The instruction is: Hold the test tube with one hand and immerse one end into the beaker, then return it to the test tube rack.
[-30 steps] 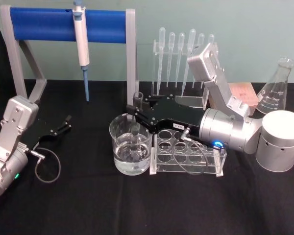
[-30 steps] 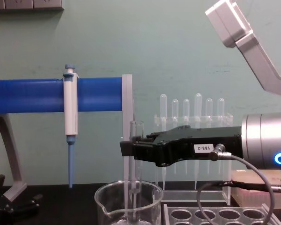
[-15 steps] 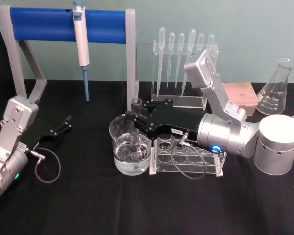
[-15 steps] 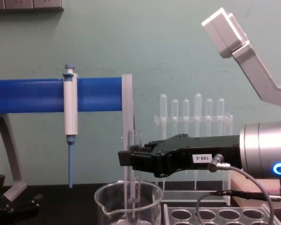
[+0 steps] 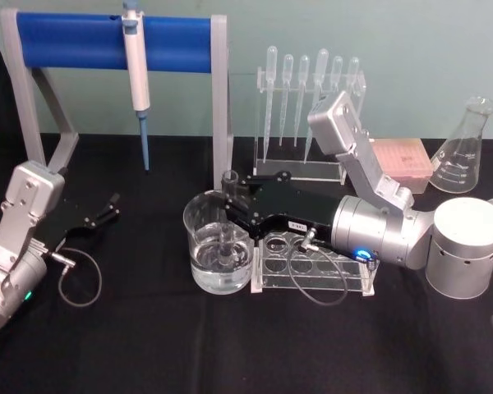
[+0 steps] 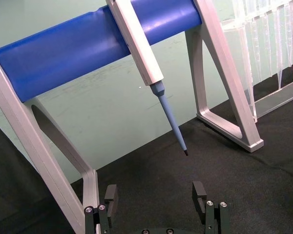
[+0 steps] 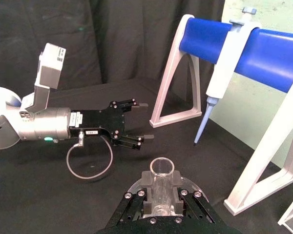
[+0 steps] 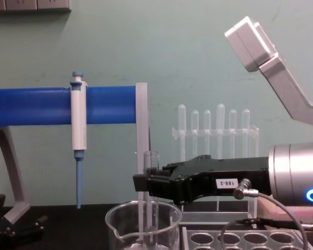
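The test tube [image 5: 229, 190] stands upright, and my right gripper [image 5: 230, 202] is shut on its upper part just below the open rim. Its lower end hangs inside the beaker [image 5: 199, 246], down near the water in it. In the chest view the test tube [image 8: 151, 162] rises above the black right gripper [image 8: 144, 183] and drops into the beaker [image 8: 120, 229]. The right wrist view looks down on the test tube [image 7: 162, 171] rim, held in the right gripper [image 7: 161, 194]. My left gripper [image 5: 108, 208] is held open above the black cloth at the left, also seen as the left gripper [image 6: 155, 194].
A blue-barred stand [image 5: 74, 41] with a white and blue pipettor [image 5: 136, 61] stands behind the beaker. A clear tube rack [image 5: 312, 264] lies right beside the beaker under my right arm. Pipettes in a holder [image 5: 308, 90], a pink box [image 5: 404, 158] and a flask [image 5: 464, 152] stand at the back right.
My right gripper has moved down with the test tube, so its lower end sits deeper in the beaker. The left arm has not moved.
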